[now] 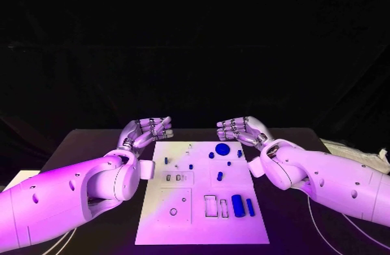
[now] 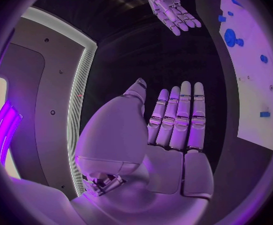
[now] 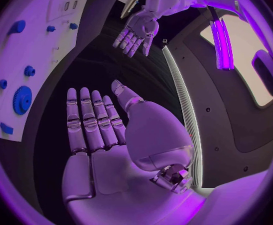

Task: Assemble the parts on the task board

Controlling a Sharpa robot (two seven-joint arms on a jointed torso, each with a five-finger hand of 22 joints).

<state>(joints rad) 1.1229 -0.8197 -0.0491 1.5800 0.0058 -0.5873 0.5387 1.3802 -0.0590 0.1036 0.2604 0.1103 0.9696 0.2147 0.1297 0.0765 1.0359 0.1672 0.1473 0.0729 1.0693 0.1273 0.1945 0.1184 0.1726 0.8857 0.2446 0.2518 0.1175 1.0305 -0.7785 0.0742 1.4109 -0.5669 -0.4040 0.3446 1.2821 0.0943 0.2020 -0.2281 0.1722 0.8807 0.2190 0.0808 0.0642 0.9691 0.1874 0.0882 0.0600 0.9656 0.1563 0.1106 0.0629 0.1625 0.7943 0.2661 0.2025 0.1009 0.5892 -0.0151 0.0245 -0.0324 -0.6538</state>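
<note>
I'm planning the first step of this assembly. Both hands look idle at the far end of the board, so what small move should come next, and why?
Probably bring the right hand down toward the large round blue part. Both it and the left hand hold nothing, their fingers apart, beside the far corners of the task board, and that part lies nearest the right hand.

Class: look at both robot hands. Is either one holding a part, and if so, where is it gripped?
Nothing is held. The left hand and right hand are both empty, fingers extended, off the task board.
</note>
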